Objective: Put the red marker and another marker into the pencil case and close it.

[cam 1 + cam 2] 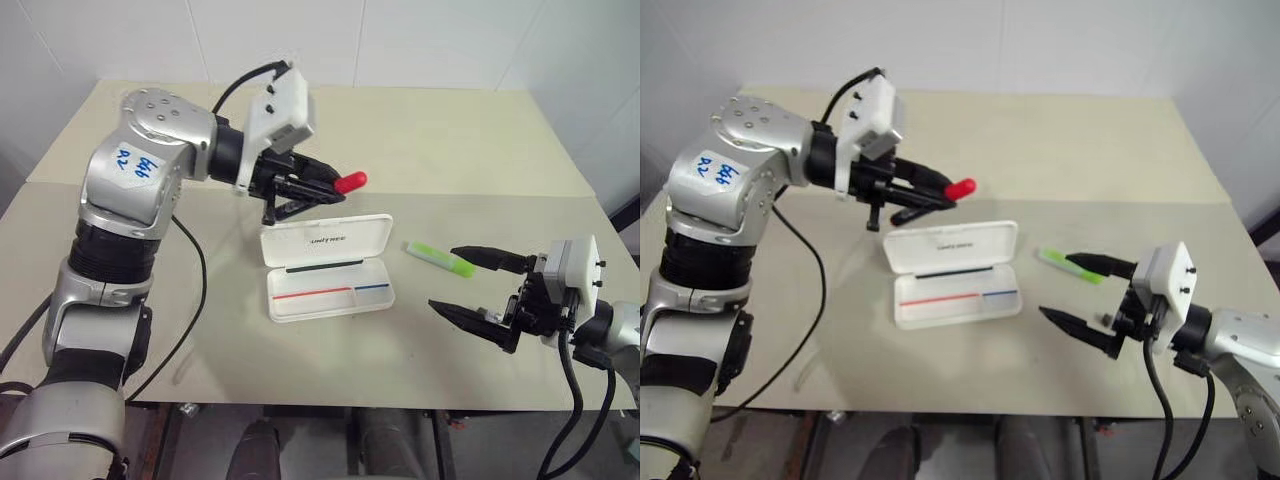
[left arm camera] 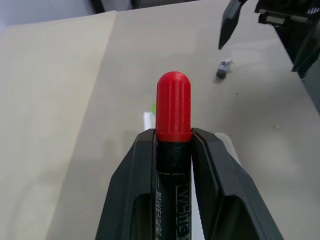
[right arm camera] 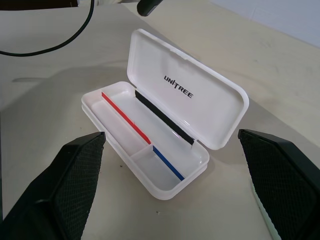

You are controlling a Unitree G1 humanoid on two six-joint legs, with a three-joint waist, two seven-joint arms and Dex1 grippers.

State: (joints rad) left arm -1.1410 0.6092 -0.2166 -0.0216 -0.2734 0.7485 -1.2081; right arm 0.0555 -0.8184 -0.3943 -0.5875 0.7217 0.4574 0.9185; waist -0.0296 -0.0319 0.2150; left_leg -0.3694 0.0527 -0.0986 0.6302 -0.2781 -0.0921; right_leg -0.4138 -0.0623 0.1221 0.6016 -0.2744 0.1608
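Observation:
My left gripper (image 1: 318, 190) is shut on the red marker (image 1: 348, 182), a black barrel with a bright red cap (image 2: 173, 107) sticking out past the fingers. It hangs in the air just above and behind the raised lid of the pencil case (image 1: 328, 268). The white case lies open on the table, lid upright, with a red and a blue stripe inside (image 3: 150, 142) and nothing in it. The light-green marker (image 1: 440, 259) lies on the table to the right of the case. My right gripper (image 1: 470, 285) stands open near the table's front right, just in front of the green marker.
A small dark grey bit (image 2: 222, 70) lies on the beige table (image 1: 450, 140). A black cable (image 1: 190, 300) hangs from my left arm over the table's left part. The table's front edge runs close below the right gripper.

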